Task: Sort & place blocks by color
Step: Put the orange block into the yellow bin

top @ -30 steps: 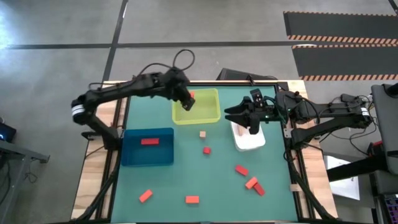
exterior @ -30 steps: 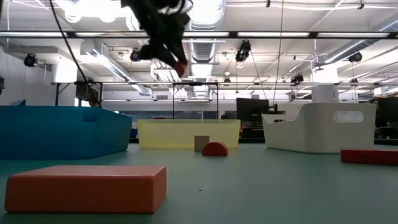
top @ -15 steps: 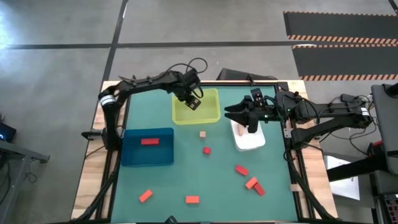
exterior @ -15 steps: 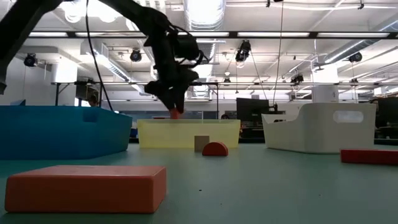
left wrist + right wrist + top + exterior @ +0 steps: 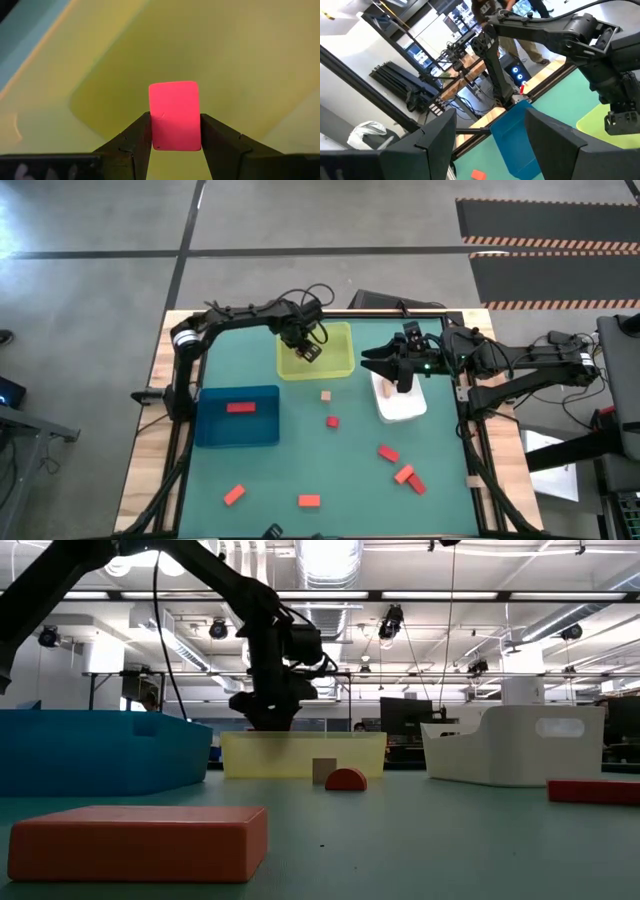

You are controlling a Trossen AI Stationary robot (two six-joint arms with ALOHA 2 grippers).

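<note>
My left gripper (image 5: pixel 310 351) reaches down into the yellow-green tray (image 5: pixel 340 367), shut on a red block (image 5: pixel 174 115). In the low view its fingertips are hidden behind the tray's near wall (image 5: pixel 300 753). My right gripper (image 5: pixel 396 370) hovers open over the white tray (image 5: pixel 405 407), where a tan-pink block (image 5: pixel 384 390) lies. A red bar (image 5: pixel 240 407) lies in the blue tray (image 5: pixel 215 430). A tan cube (image 5: pixel 326 395) and a red half-round block lie flat on the green mat. My left gripper pinches the red block between its two fingers (image 5: pixel 134 141), one on each of two opposite side faces (image 5: pixel 156 131). The fingers point down from above into the tray. Whether the block touches the tray floor, I cannot tell.
More red and orange blocks lie on the mat's near half: a cluster at the right (image 5: pixel 404 473) and two near the front edge (image 5: pixel 234 495), (image 5: pixel 309 501). In the low view an orange bar (image 5: pixel 135 840) lies closest. People stand beyond the table's left edge (image 5: pixel 520 30).
My left gripper, still shut on the red block, has come down from well above the table into the yellow-green tray; its fingertips have sunk behind the tray's wall. The left arm's shoulder end has swung toward the far edge. My right arm has kept still.
</note>
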